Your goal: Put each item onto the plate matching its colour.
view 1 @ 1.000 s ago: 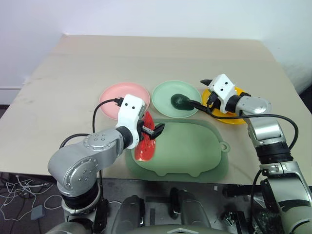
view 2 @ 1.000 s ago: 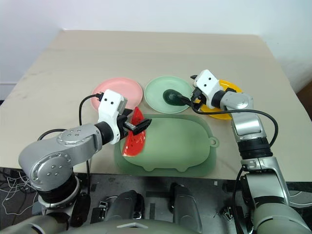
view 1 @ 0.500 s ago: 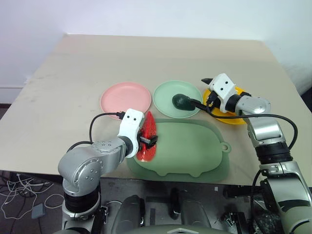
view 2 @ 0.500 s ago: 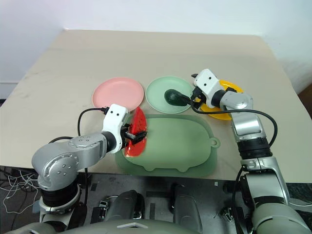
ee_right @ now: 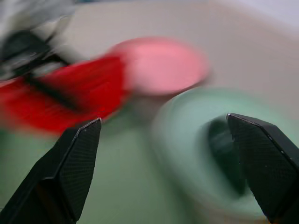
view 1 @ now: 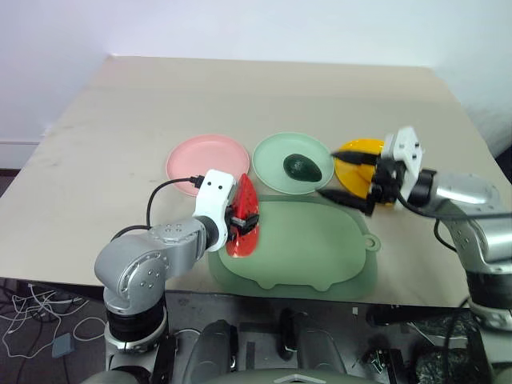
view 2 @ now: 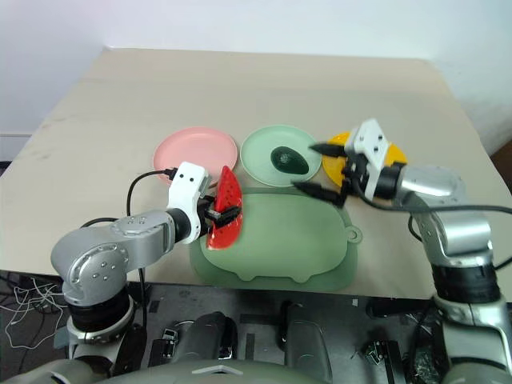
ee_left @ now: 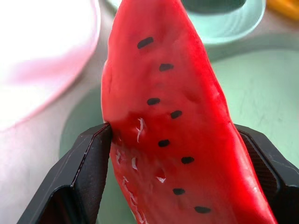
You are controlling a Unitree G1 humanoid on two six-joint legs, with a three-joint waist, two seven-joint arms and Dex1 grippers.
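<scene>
Nearest us is the green board (view 1: 312,252) at the table (view 1: 120,112) edge — it reads as the staging spot the toys get picked from, not a target. Over its left rim our left gripper (view 1: 246,219) pinches the watermelon (view 1: 243,224) across its flat red faces, both black fingers (ee_left: 84,172) pressed into the flesh in the left wrist view. The wedge stands on edge, so the narrow faces suit the grip. We can't tell whether its lower tip touches the board or hangs just clear.

Our right gripper (view 2: 322,168) hangs above the board's far right corner with jaws spread wide and nothing between them. It points toward the green plate (view 1: 272,156) — looks like it has nothing left to carry.

Further back, three plates in a row: pink plate (view 1: 204,156) on the left and bare, green in the middle with the avocado (view 1: 300,166) lying on it, yellow plate (view 1: 360,156) on the right, partly behind the right arm. We can't see a mango.

Count — one board, three plates, two toys visible, two grippers.

We judge avocado done, watermelon in hand, pink plate just beyond it as the next drop.
</scene>
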